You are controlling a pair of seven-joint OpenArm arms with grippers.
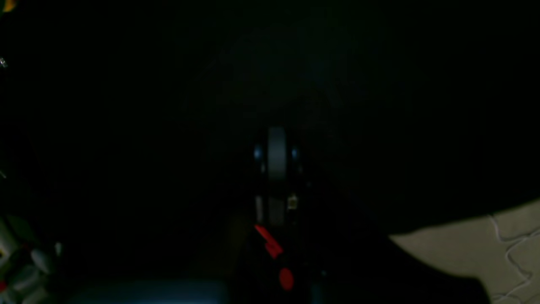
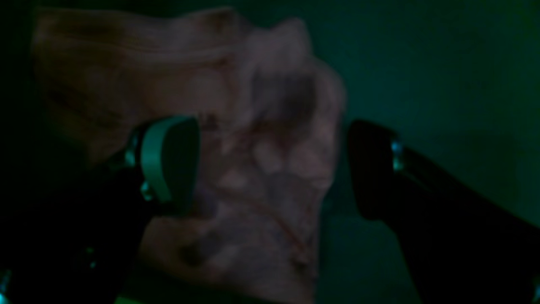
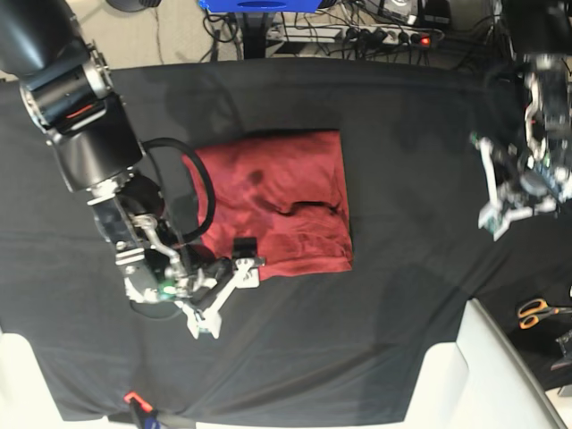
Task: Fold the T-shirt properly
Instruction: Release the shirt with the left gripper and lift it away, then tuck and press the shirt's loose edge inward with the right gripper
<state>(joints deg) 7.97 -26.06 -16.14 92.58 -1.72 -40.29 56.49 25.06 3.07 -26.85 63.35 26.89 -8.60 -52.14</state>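
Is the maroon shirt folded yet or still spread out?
Folded: the plain maroon knit T-shirt lies as a compact, roughly square block with no sleeves sticking out, on the black table cloth.

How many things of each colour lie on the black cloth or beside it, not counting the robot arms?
Maroon: 1, the T-shirt
Orange: 1, the scissors
Black: 1, the table cloth
Red and blue: 1, the tool
Total: at least 4

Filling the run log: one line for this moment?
shirt: folded on black cloth | right gripper: open at shirt's near edge | left gripper: shut, empty, away from shirt
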